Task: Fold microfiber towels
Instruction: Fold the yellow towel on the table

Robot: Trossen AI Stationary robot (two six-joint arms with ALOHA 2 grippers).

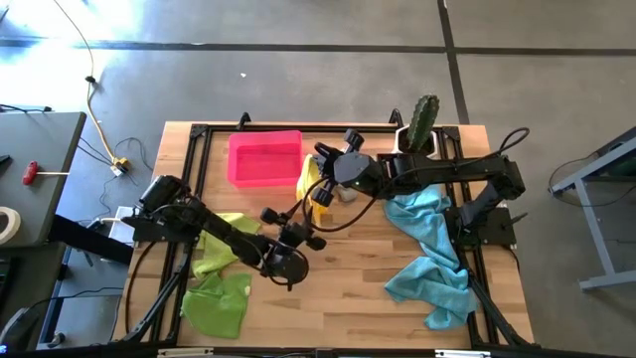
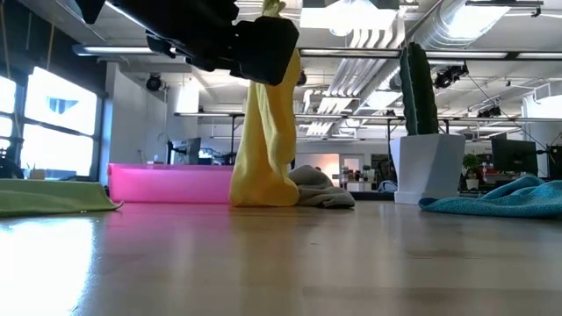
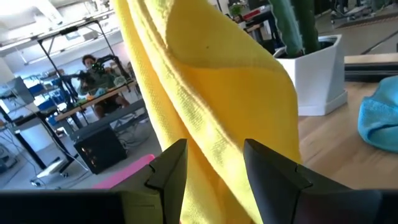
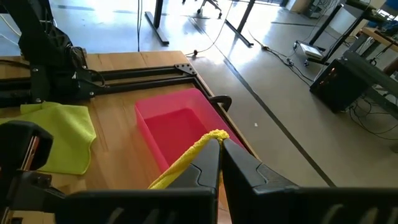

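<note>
On the near part of the table (image 1: 338, 298) the left gripper (image 3: 211, 171) hovers with its jaws partly open and empty, one on each side of the hanging yellow towel's (image 2: 263, 132) lower folds; a lime towel (image 1: 221, 303) and a green towel (image 1: 227, 244) lie near the left arm. Farther back, the right gripper (image 4: 220, 142) has its jaws shut on the yellow towel's top corner, holding it up so its bottom rests on the table against a grey towel (image 2: 320, 189), just to the right of the pink tray (image 1: 263, 159). A light blue towel sprawls at the right, with a potted cactus (image 1: 423, 124) at the far edge.
</note>
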